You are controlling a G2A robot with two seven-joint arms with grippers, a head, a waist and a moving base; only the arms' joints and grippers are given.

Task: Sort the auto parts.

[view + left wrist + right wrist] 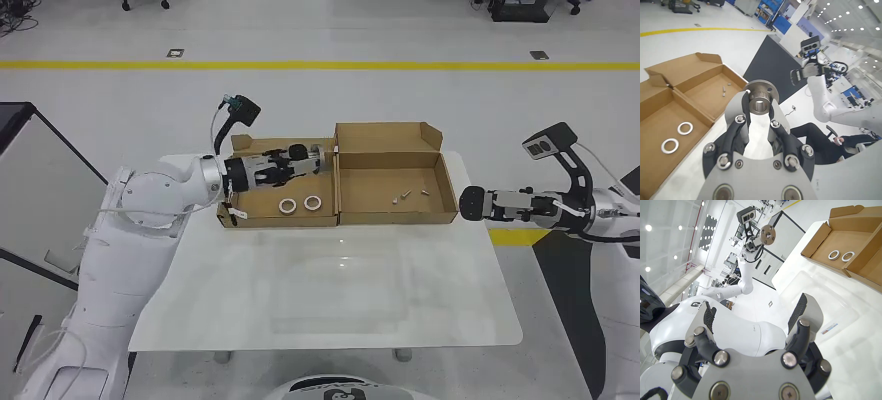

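My left gripper (759, 107) is shut on a flanged metal hub (761, 95) and holds it in the air. From above, this gripper (305, 160) hangs over the back of the left cardboard box (262, 219). Two white rings (287, 206) (312, 203) lie in that box, also seen as rings (685, 128) (669, 145). Small bolts (400, 197) lie in the right cardboard box (390, 132). My right gripper (755, 308) is open and empty; it sits just off the right box's right side (466, 203). The right wrist view shows the hub (768, 235) far off.
Both boxes stand side by side at the back of the white table (450, 300). A shallow clear tray (819, 291) lies on the table in front of them. A dark panel (20, 180) stands at the right of the table.
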